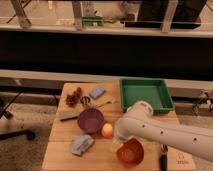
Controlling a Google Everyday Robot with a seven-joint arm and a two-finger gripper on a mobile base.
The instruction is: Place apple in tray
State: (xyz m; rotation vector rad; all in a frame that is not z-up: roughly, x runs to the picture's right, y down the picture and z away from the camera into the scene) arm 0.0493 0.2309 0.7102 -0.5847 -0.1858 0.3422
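Observation:
The apple (107, 130), small and yellow-orange, rests on the wooden table (60, 150) just right of a purple bowl (90, 120). At the table's back right lies the green tray (145, 94), with nothing in it. My white arm (150, 127) reaches in from the lower right and bends down over the table. Its gripper (118, 138) hangs low between the apple and an orange bowl (131, 152), close to the apple's right side, open and holding nothing. The arm partly covers it.
A grey-blue cloth (81, 144) lies front left. A blue block (97, 92), a reddish-brown cluster (74, 97), a metal utensil (100, 103) and a dark bar (69, 117) lie at the back left. A black tool (163, 157) sits front right. A railing runs behind.

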